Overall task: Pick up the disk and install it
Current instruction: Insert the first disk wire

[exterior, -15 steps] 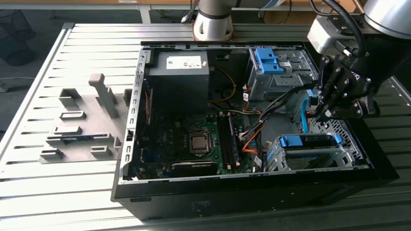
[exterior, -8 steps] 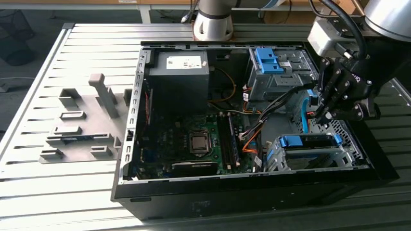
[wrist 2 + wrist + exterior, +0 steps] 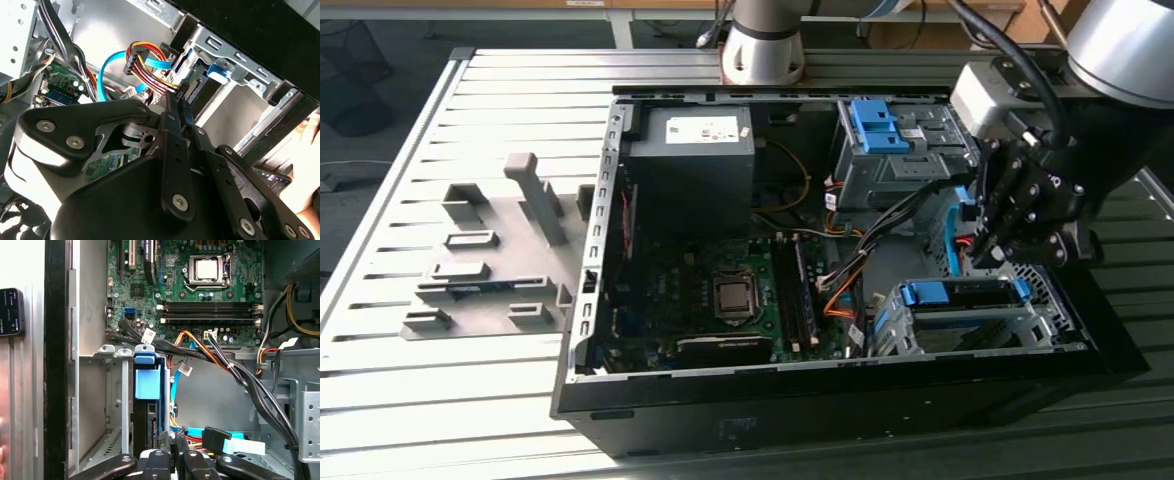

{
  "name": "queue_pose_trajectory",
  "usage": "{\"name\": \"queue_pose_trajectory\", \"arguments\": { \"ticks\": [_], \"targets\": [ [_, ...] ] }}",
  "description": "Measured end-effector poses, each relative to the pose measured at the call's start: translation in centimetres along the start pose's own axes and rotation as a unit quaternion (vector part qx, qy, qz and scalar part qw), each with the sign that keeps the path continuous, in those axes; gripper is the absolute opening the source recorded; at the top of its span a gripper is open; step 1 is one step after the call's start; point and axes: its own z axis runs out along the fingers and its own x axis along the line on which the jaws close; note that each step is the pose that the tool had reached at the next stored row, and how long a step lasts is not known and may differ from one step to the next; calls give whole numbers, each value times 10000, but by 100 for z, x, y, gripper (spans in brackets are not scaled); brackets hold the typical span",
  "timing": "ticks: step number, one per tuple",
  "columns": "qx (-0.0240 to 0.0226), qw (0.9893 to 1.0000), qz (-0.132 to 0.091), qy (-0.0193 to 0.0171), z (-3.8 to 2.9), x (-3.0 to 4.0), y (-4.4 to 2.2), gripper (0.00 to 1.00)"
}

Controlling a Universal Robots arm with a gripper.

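One open computer case (image 3: 841,390) lies on the slatted tabletop (image 3: 480,400), motherboard (image 3: 200,285) exposed. The hand (image 3: 1007,250) hangs inside the case at the exterior view's right, just above the lower drive cage (image 3: 974,320). In both wrist views its fingers (image 3: 175,150) stand pressed together, narrow, with nothing between them. The disk (image 3: 147,410) sits edge-on in the drive cage, its blue carrier tab (image 3: 148,380) toward the motherboard; in the first wrist view the fingertips lie right at its rear edge. Red, yellow and blue cables (image 3: 145,60) run just beside the cage. A second blue bracket (image 3: 874,125) occupies the upper bay.
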Motion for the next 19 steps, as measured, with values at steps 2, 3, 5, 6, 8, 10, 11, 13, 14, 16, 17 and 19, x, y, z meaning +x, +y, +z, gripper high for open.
{"name": "queue_pose_trajectory", "arguments": {
  "ticks": [2,3,5,6,8,10,11,13,14,16,17,19],
  "targets": [
    [19,10000,0,1,15,30,2,16],
    [25,10000,0,0,24,48,2,16],
    [30,10000,3,-1,34,71,3,16],
    [30,10000,5,-1,38,75,3,16],
    [31,10000,10,0,38,75,3,16],
    [30,10000,19,3,41,76,3,16],
    [30,10000,29,7,44,78,3,16],
    [30,10000,50,16,47,82,3,16],
    [29,10000,60,16,50,85,3,16],
    [29,10000,73,16,59,100,3,16],
    [29,10000,73,16,63,107,2,16],
    [29,10000,74,16,69,110,1,16]
  ]
}}
